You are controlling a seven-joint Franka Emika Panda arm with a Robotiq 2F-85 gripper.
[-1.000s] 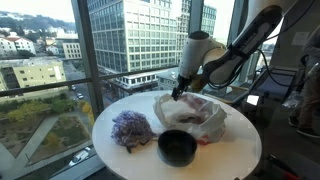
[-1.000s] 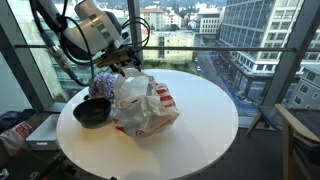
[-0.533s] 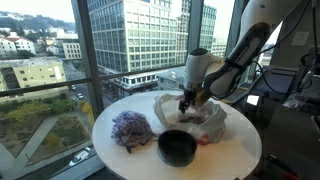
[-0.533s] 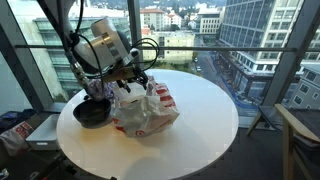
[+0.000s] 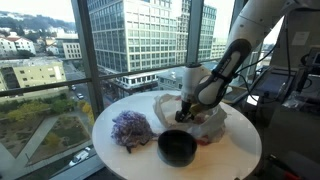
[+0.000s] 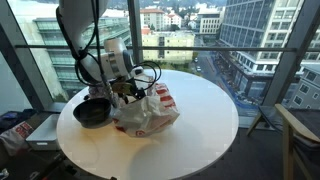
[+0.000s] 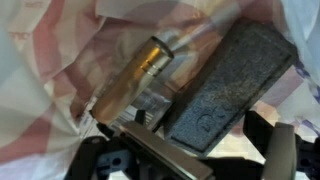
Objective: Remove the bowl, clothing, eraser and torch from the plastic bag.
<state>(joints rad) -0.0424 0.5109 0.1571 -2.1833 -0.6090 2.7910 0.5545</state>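
Plastic bag (image 5: pixel 205 122), crumpled white film with red print, slumps at 2 o'clock on the round white worktop (image 5: pixel 240 150) in an exterior view, its mouth turned up towards the robot's arm (image 5: pixel 225 70). Two of the four items look to be out already. The bundle of purple clothing (image 5: pixel 130 130) lies at 9 o'clock, well apart from the bag, and the round black bowl (image 5: pixel 177 147) stands at 6 o'clock, just beside it. The wrist view shows what is left inside: a dark grey rectangular block eraser (image 7: pixel 232 85) and, at its 9 o'clock, a slim gold-and-silver metal torch (image 7: pixel 145 72), lying side by side on the film. The arm arches in from 2 o'clock and bends steeply down, with the black hand (image 5: pixel 187 108) sunk in the bag's mouth. Its fingers (image 7: pixel 282 150) stand apart with nothing between them. The step in hand appears to be the reach for the eraser or the torch. The next move likely calls for a lower descent, centring over one item, and closing without pinching the loose film.
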